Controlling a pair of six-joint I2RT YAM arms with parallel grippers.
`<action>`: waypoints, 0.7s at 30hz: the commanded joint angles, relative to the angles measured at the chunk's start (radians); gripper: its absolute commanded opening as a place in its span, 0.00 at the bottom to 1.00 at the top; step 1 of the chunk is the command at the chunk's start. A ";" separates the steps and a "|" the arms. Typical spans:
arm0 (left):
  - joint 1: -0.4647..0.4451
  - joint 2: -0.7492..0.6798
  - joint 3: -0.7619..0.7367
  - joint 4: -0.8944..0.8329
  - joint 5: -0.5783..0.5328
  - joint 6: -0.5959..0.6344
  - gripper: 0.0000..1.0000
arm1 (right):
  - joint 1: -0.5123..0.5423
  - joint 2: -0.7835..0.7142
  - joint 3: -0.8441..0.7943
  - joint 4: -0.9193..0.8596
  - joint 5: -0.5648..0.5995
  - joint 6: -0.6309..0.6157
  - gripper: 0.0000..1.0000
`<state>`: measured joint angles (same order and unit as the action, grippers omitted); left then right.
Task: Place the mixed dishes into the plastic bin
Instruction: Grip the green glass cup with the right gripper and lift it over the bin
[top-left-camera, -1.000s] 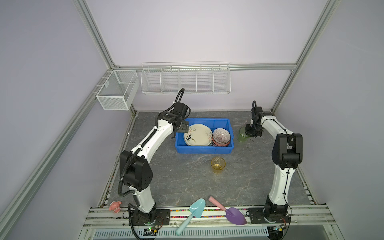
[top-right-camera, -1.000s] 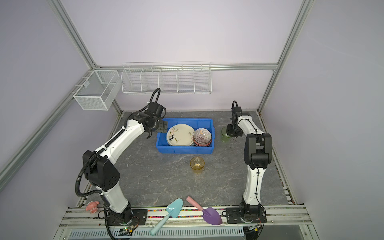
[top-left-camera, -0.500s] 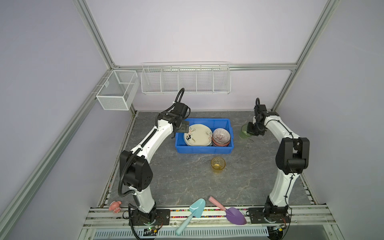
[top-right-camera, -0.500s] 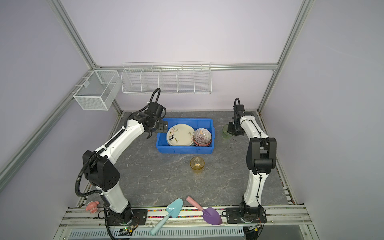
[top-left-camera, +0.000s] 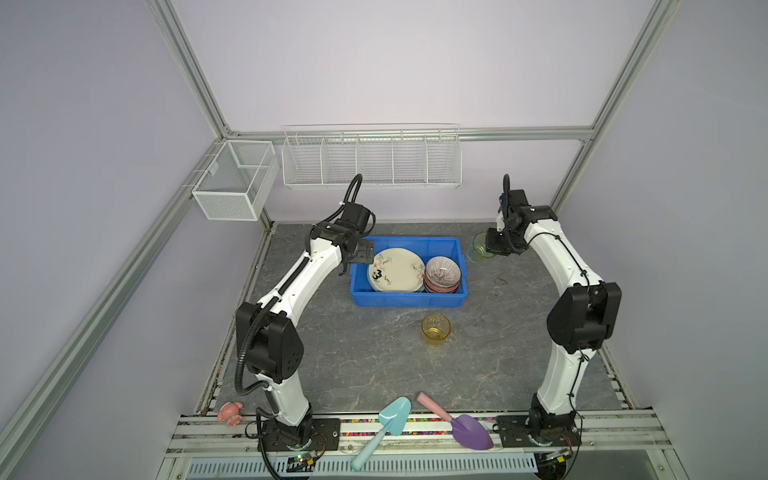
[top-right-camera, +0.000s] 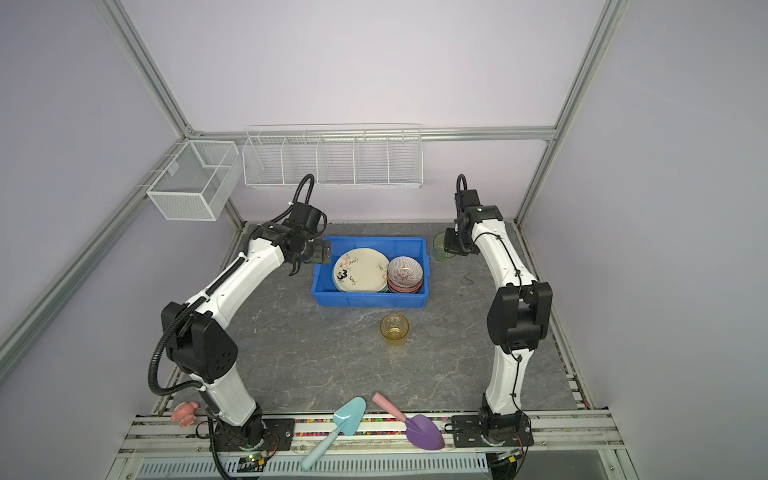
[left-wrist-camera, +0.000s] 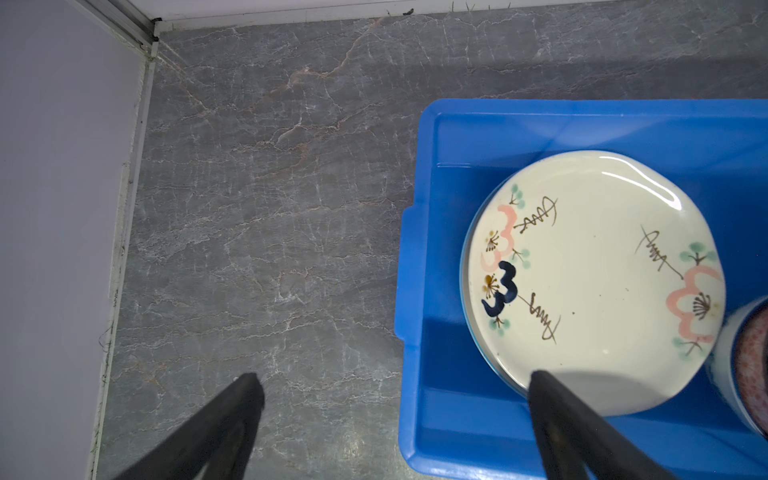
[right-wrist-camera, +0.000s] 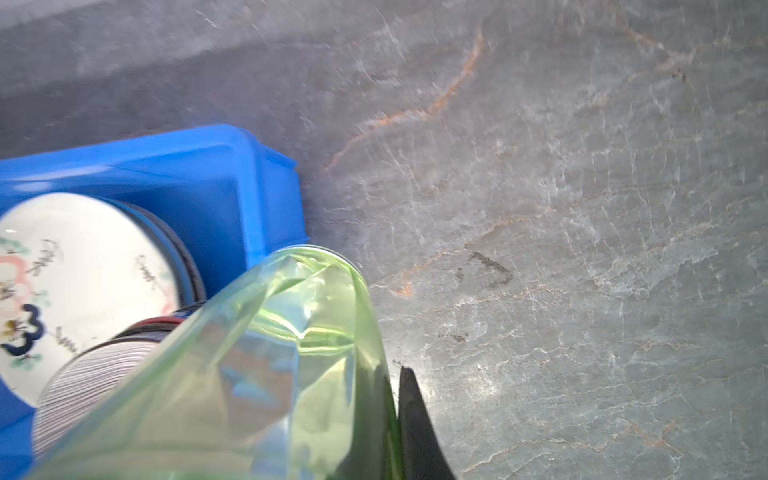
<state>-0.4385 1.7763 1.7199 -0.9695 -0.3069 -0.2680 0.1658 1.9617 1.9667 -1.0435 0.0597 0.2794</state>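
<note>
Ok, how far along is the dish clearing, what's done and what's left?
Done: the round plates, cream scribbled one on top, and the small bowls, pink-ribbed on top, sit stacked in the bright blue plastic bin. In hand: the right pincer is shut on the green glass tumbler, outside the bin. Left: the amber glass tumbler on the table; the left pincer is open, empty.

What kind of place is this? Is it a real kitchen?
Probably a robot lab cell, not a kitchen: plain walls in an aluminium frame, two robot arms bolted to a front rail, and a wire basket hung on the back wall.
</note>
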 joint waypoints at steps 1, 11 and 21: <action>0.010 -0.038 0.029 -0.013 0.009 -0.007 0.99 | 0.029 0.019 0.089 -0.060 0.001 -0.004 0.07; 0.024 -0.050 0.030 -0.014 0.011 -0.004 0.99 | 0.130 0.212 0.313 -0.043 0.004 0.065 0.07; 0.048 -0.048 0.033 -0.017 0.023 -0.004 0.99 | 0.172 0.370 0.412 -0.046 -0.005 0.098 0.07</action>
<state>-0.4007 1.7573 1.7203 -0.9695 -0.2916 -0.2676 0.3347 2.3234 2.3409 -1.0855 0.0620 0.3515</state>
